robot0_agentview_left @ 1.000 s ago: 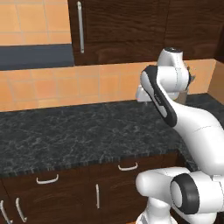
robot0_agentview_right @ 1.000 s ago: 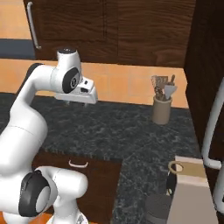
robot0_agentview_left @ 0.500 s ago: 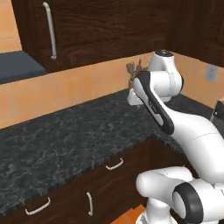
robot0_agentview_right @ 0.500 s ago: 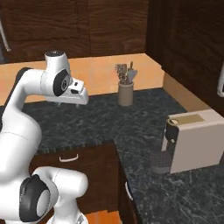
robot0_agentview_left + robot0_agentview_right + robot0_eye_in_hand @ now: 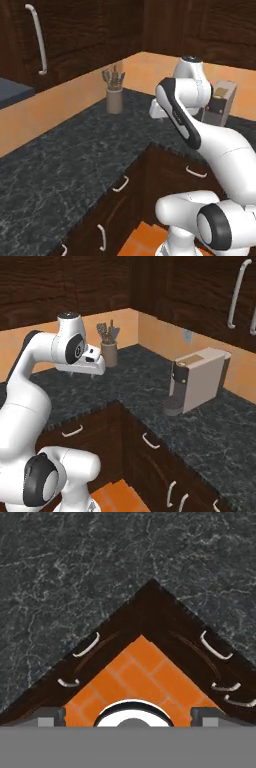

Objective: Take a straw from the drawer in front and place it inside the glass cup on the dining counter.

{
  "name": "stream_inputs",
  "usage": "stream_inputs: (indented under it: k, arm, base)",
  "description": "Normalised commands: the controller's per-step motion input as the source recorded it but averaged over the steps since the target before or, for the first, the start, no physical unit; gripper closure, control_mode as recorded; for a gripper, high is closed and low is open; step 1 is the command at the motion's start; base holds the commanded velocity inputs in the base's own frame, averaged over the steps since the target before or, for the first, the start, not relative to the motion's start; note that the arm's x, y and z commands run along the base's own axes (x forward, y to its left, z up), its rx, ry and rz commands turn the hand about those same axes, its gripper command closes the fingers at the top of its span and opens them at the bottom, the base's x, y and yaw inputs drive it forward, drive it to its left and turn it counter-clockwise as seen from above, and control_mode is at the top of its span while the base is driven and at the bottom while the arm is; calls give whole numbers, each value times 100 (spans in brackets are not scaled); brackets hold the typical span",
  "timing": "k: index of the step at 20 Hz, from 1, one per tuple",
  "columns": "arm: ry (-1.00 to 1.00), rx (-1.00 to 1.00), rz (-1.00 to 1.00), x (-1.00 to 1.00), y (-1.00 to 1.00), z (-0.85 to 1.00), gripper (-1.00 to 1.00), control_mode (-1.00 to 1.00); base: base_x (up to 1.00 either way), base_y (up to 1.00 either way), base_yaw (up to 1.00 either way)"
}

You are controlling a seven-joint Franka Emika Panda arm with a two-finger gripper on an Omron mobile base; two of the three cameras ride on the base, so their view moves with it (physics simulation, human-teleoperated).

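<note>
The claw [image 5: 128, 714] is spread wide with nothing in it, hanging over the inside corner of the black speckled counter [image 5: 60, 572], drawers [image 5: 87, 649] shut below. No straw, glass cup or beige counter anywhere here, so can't say where they sit. I'd guess the straw is feather-light, slippery and easy to crush, so pinch it gently mid-length.

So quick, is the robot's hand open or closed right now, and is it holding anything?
Hand: open, fingertips far apart, holding nothing, above the black speckled counter corner.
</note>
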Motion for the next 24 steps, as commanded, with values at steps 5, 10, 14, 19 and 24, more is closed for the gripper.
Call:
stream_inputs:
  k: [5,10,14,19,24]
  arm:
    - [0,0,0,0,0,0,-100,100]
    - [0,0,0,0,0,0,-100,100]
    - [0,0,0,0,0,0,-100,100]
    - [0,36,-55,0,41,0,-100,-100]
    - [0,55,-37,-5,-35,-14,-100,-100]
  base:
    - [-32,94,-38]
    - [0,84,-40]
    - [0,81,-55]
    - [0,0,0]
    - [0,0,0]
